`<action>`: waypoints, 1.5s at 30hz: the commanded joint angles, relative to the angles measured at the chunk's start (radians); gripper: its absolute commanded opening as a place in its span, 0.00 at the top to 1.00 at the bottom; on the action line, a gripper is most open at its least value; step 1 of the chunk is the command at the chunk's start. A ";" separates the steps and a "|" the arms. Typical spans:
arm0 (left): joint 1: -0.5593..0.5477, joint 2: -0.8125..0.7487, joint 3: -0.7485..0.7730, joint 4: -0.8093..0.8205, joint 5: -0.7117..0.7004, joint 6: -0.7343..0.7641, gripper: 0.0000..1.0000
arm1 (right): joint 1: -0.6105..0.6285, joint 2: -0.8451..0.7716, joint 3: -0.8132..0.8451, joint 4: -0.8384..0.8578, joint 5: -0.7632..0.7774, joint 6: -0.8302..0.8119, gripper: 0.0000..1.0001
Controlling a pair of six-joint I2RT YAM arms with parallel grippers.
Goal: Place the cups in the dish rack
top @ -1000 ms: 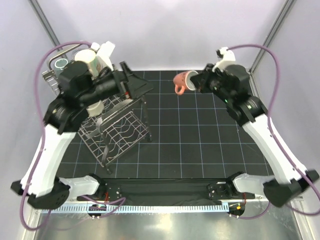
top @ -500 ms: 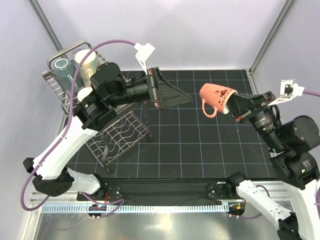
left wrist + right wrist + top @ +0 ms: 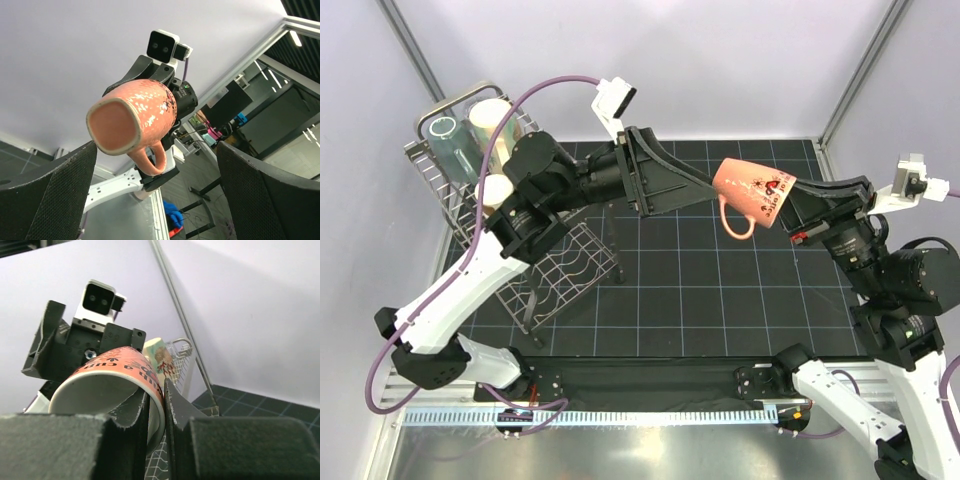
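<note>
High above the black gridded table (image 3: 720,290), the right end effector (image 3: 796,200) holds a salmon-pink mug (image 3: 752,190) on its side, mouth toward the right arm and handle hanging down. The right wrist view shows its two fingers (image 3: 176,407) clamped on the rim of the mug (image 3: 107,385), one inside the mouth and one outside. Facing it from the left, the left end effector (image 3: 708,188) is spread wide, its tips just beside the mug's base. In the left wrist view the mug (image 3: 132,116) hangs ahead of and between the two mesh-faced fingers (image 3: 50,195), with open gaps on both sides and no contact. The silver wire dish rack (image 3: 570,260) stands at the table's left side, under the left arm. At its far end sit a grey-teal tumbler (image 3: 448,140) and a large cream mug (image 3: 492,120), side by side with mouths down, and a small pale cup (image 3: 495,190) sits just nearer.
</note>
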 commanded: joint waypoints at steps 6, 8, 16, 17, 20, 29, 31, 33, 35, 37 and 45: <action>-0.007 0.009 0.010 0.117 0.030 -0.054 0.03 | -0.004 0.020 0.002 0.242 -0.013 0.018 0.96; -0.014 0.022 0.021 0.126 0.035 -0.063 0.06 | -0.004 0.026 -0.005 0.272 -0.021 0.019 0.96; -0.059 0.084 0.080 0.126 0.046 -0.086 0.28 | -0.004 0.061 -0.050 0.375 0.001 0.027 0.96; -0.060 0.084 0.077 0.125 0.044 -0.086 0.29 | -0.003 0.061 -0.061 0.383 0.005 0.029 0.96; -0.069 0.079 0.070 0.122 0.034 -0.083 0.37 | -0.003 0.073 -0.062 0.385 0.018 0.032 0.96; -0.074 0.073 0.064 0.111 -0.005 -0.088 0.68 | -0.003 0.073 -0.094 0.391 0.021 0.027 0.96; -0.074 0.079 0.065 0.109 -0.008 -0.095 0.72 | -0.003 0.080 -0.095 0.392 0.006 0.021 0.96; -0.074 0.082 0.068 0.109 -0.009 -0.109 0.77 | -0.003 0.084 -0.098 0.395 -0.004 0.009 0.96; -0.074 0.084 0.071 0.108 -0.013 -0.115 0.81 | -0.001 0.089 -0.098 0.389 -0.013 -0.004 0.96; -0.074 0.087 0.074 0.108 -0.013 -0.125 0.82 | -0.001 0.093 -0.099 0.388 -0.018 -0.024 0.96; -0.071 0.087 0.093 0.030 -0.039 -0.115 1.00 | -0.003 0.109 -0.095 0.392 -0.071 -0.050 0.96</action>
